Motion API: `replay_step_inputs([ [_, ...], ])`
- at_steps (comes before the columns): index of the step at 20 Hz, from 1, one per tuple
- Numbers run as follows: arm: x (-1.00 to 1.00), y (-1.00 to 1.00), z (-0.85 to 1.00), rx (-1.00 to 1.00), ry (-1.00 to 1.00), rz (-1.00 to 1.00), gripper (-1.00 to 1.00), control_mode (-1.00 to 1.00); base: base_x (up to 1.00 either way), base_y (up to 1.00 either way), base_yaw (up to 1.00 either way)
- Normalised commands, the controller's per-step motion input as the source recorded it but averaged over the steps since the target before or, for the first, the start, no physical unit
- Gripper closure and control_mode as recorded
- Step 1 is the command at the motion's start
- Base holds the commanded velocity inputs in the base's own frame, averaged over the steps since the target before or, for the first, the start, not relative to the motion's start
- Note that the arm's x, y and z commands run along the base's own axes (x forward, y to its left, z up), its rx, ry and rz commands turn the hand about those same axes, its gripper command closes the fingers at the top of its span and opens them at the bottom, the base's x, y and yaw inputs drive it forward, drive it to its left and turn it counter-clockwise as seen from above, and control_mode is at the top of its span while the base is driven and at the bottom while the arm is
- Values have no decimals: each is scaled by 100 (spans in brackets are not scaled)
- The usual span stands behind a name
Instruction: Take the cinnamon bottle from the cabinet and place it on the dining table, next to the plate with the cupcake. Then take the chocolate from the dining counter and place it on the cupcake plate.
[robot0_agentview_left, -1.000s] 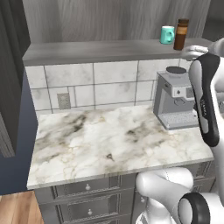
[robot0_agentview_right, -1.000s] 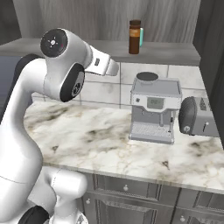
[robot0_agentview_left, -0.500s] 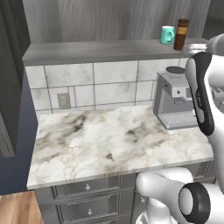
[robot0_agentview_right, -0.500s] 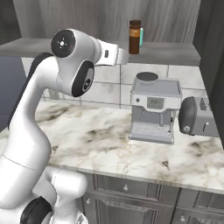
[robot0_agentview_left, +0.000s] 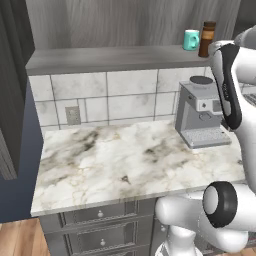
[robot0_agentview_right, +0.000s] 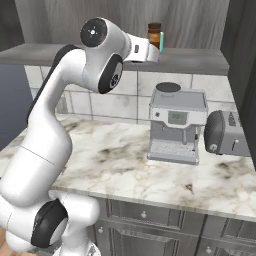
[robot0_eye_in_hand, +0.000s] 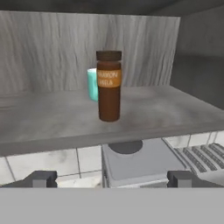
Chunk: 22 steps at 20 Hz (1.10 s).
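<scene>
The cinnamon bottle (robot0_eye_in_hand: 108, 85), brown with a dark cap and an orange label band, stands upright on the grey shelf of the cabinet (robot0_eye_in_hand: 52, 118). It is also at the shelf's right end in the left base view (robot0_agentview_left: 206, 39), and just behind my raised wrist (robot0_agentview_right: 142, 50) in the right base view (robot0_agentview_right: 154, 34). My gripper (robot0_eye_in_hand: 112, 179) is open and holds nothing. It sits in front of the shelf edge, slightly above it and short of the bottle, with the bottle centred between its fingertips (robot0_eye_in_hand: 43, 178). The plate, cupcake, chocolate and dining table are out of view.
A teal mug (robot0_eye_in_hand: 92, 84) stands right behind the bottle, to its left. Below the shelf, an espresso machine (robot0_agentview_right: 175, 122) and a dark toaster (robot0_agentview_right: 225, 132) stand on the marble kitchen counter (robot0_agentview_left: 125, 160). The cabinet's side wall (robot0_eye_in_hand: 197, 61) closes the shelf on the right.
The arm has lifted the hand up and towards the shelf, closer to the bottle. The jaws have stayed open and the bottle has not moved.
</scene>
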Motion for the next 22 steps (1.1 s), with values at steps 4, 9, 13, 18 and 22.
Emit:
replay_step_inputs([
  [4, 38, -5, -3, 0, 2, 0, -100, -100, 0, 0, 0],
  [9, 45, -1, -4, 0, 6, 0, -100, -100, 0, 0, 0],
  [13, 42, -2, -18, 2, 4, 0, -100, -100, 0, 0, 0],
  [18, 34, -8, -19, 3, 0, 0, -100, -100, 0, 0, 0],
  [22, 39, -8, -12, 8, 0, 0, -100, -100, 0, 0, 0],
])
